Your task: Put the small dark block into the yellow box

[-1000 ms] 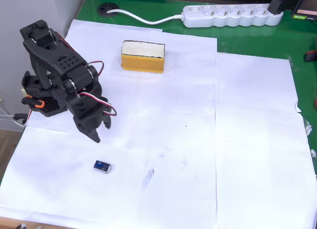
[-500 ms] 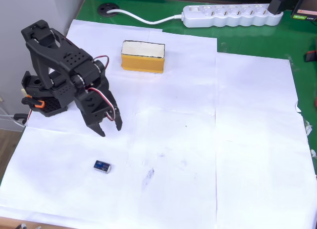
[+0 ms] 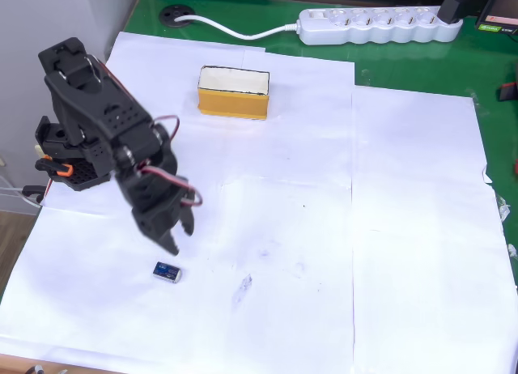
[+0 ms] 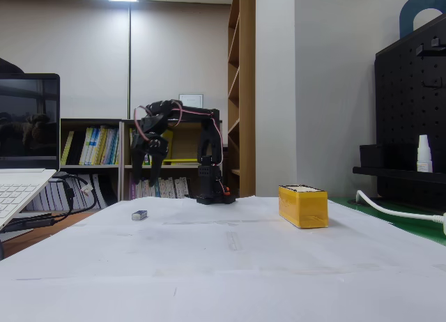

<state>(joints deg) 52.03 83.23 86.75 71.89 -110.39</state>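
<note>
Overhead, the gripper point(image 3: 180, 235) hangs above the white paper point(image 3: 324, 228) that covers the bench point(image 3: 388, 62), its jaws pointing down and slightly parted, with nothing between them. The small dark block point(image 3: 167, 271) lies flat on the paper just below the jaw tips in this view, close to them but clearly apart, with bare paper showing between. Its pale end faces right in the overhead view.

The yellow box point(image 3: 234, 91) sits well away from the block, up the sheet towards the green edge of the bench, with its cream top face showing. A white power strip point(image 3: 376, 25) lies beyond the box on the green surface.

From the fixed view, the gripper point(image 4: 150, 170) is plainly up in the air, the block point(image 4: 139, 215) resting on the paper below it and a touch to the left. The box point(image 4: 302, 205) stands off to the right of the block.

The mark on the block is too small to read in either view. In the fixed view the dark jaws blur into the bookshelf point(image 4: 90, 151) behind, so their gap is hard to judge there. A laptop point(image 4: 21, 155) is cut off at the left edge.
</note>
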